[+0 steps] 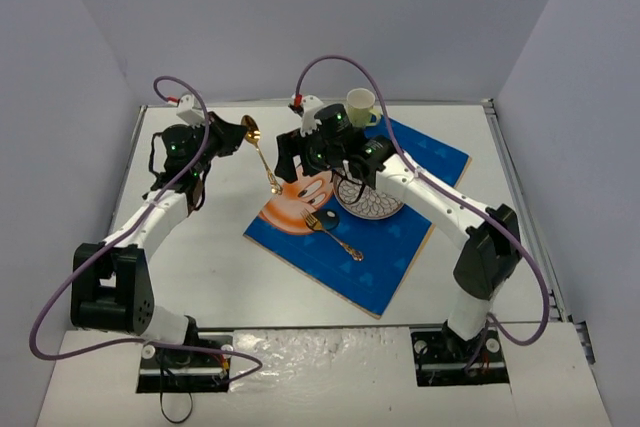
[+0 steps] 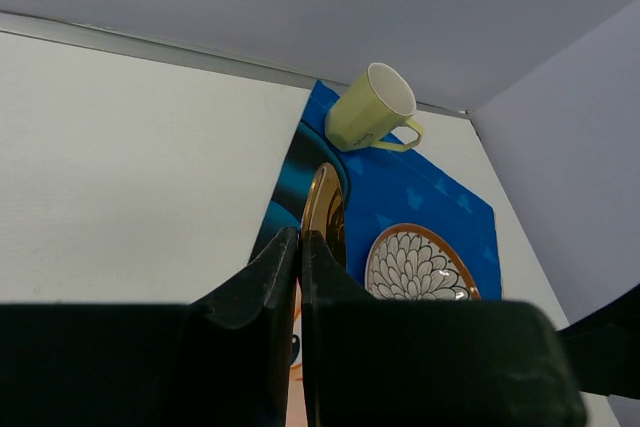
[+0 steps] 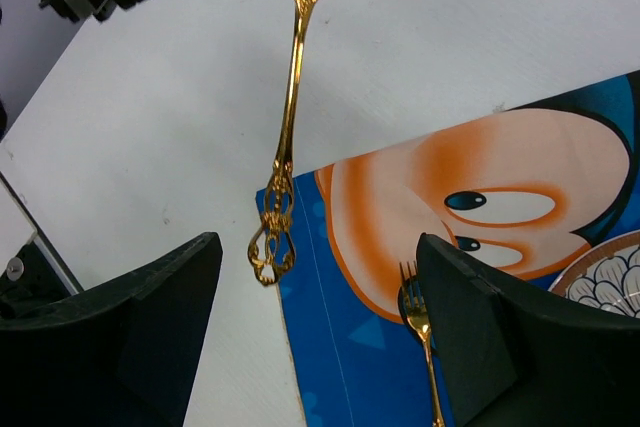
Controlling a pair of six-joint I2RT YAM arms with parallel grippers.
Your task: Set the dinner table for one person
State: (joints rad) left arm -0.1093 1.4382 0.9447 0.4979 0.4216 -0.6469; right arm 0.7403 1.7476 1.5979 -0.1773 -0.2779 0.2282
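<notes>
Dinner table (image 1: 200, 247): large white top with a grey rim, spanning the whole work area in front of both arm bases, everything else on it. Blue cartoon-mouse placemat (image 1: 400, 257) lies askew at centre-right. Mug (image 1: 360, 105), pale yellow-green, sits at the mat's far corner; left wrist view shows part of a pale interior with nothing in it, the bottom not visible. Plate (image 1: 375, 205), floral pattern with a gold rim, on the mat near the mouse's face; partly under the right arm from above, but the left wrist view shows its face bare. Gold fork (image 1: 335, 233) lies flat on the mat, just beside the plate and apart from it. Left gripper (image 1: 238, 134): fingers pressed together, pinching the gold spoon (image 1: 262, 159) at the bowl end. Spoon is off the table and slanted, ornate handle end high over the mat's left edge, touching neither the mat nor the table. Right gripper (image 3: 318, 247): fingers spread wide, one on either side of the spoon's handle end, holding nothing, clear gaps both sides, tips high over the mat edge.
</notes>
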